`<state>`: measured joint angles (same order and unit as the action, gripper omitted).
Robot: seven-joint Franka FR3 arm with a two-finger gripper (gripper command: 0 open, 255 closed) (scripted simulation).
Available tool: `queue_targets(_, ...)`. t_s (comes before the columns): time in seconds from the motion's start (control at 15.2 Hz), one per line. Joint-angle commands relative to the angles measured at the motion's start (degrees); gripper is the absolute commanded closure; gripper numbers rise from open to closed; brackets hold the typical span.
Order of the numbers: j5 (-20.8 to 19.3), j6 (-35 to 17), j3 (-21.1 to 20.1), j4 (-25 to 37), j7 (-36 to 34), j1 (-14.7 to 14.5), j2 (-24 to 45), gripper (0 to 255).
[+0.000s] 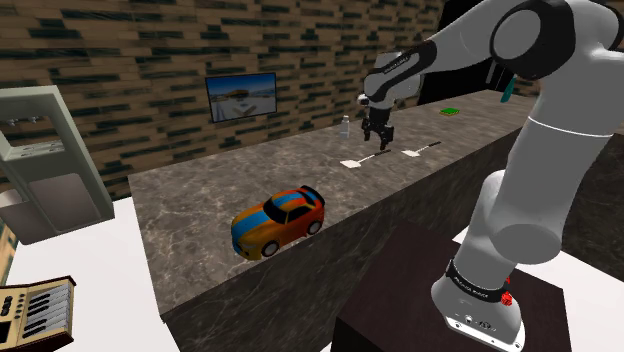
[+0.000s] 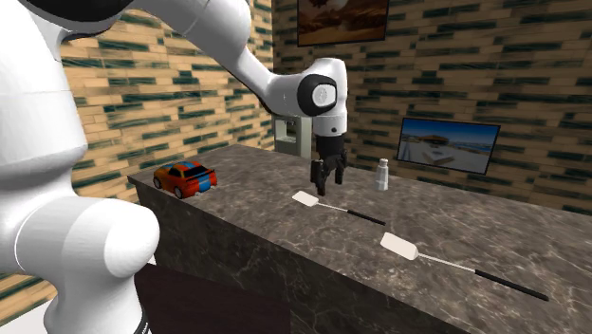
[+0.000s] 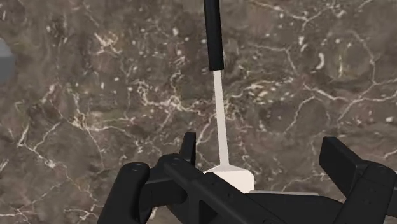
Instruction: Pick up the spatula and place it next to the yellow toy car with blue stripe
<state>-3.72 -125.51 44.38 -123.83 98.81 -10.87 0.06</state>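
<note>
Pincer: the black gripper (image 1: 378, 137) (image 2: 327, 178) (image 3: 263, 156) points down at the counter, hanging just above a spatula.
Grip: released; its 2 fingers (image 3: 347, 165) stand apart and clasp nothing.
Spatula: the spatula (image 1: 358, 161) (image 2: 305, 198) (image 3: 215, 51) lies flat on the counter. It has a white blade and shaft and a black handle. In the wrist view the shaft runs between the fingers, and the blade is partly hidden behind the hand.
2nd spatula: a matching one (image 1: 420, 151) (image 2: 398, 247) lies near the 1st, on its side away from the car.
Bottle: a small bottle (image 1: 345, 125) (image 2: 382, 174) stands upright near the gripper.
Toy car: an orange-yellow car with blue stripes (image 1: 278, 220) (image 2: 185, 178), well apart from both spatulas, toward the shoulder view's lower left.
Counter: dark veined marble (image 1: 200, 190) (image 2: 493, 223) (image 3: 95, 95).
Wall: brick, with a framed screen (image 1: 241, 96) (image 2: 448, 144).
</note>
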Motion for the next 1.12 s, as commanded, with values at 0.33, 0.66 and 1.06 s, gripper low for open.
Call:
queue_targets(0.33,8.44,-3.71,-0.64,3.36,11.91,2.21,10.48,0)
queue_targets(0.66,10.34,-6.11,-1.26,2.45,13.22,2.95,12.52,0)
queue_targets(1.06,10.34,-6.09,-1.26,2.46,13.22,2.95,12.51,0)
